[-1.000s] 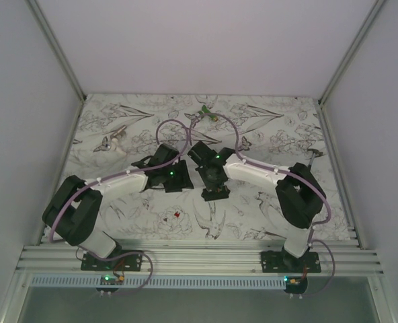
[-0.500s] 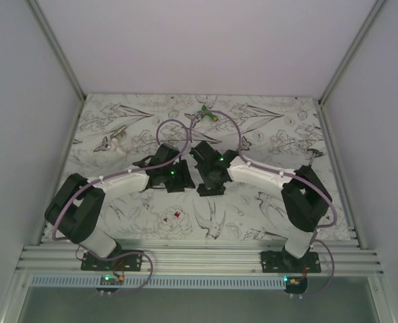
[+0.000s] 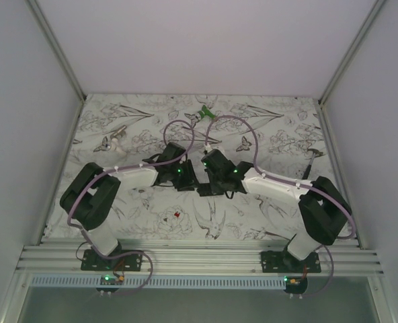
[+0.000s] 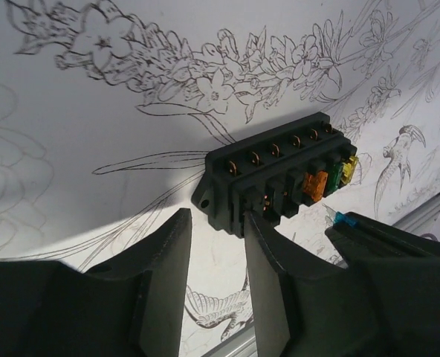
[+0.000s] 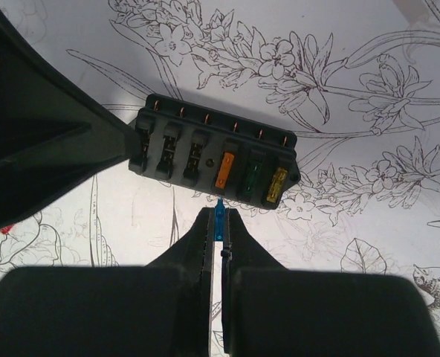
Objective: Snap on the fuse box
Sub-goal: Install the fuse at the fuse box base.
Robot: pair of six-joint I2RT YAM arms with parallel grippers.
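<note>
The fuse box (image 5: 212,160) is a black oblong block lying flat on the flower-print table, with an orange, a green and a yellow fuse in its right-hand slots. My right gripper (image 5: 220,217) is shut on a small blue fuse (image 5: 219,222), its tip just short of the box's near side by the orange fuse. My left gripper (image 4: 216,223) is open with the left end of the fuse box between its fingertips. Its right finger meets the near left corner of the fuse box (image 4: 279,175). In the top view both grippers (image 3: 185,176) (image 3: 218,178) crowd together mid-table and mostly hide the box.
A green-and-white gadget (image 3: 206,114) lies near the back edge of the table. A tiny red fuse (image 3: 177,214) lies in front of the grippers. The metal rail (image 3: 199,256) runs along the near edge, and white walls enclose the other sides.
Both arms have swung to the right. The left gripper has moved in close beside the right one, at the left end of the fuse box.
</note>
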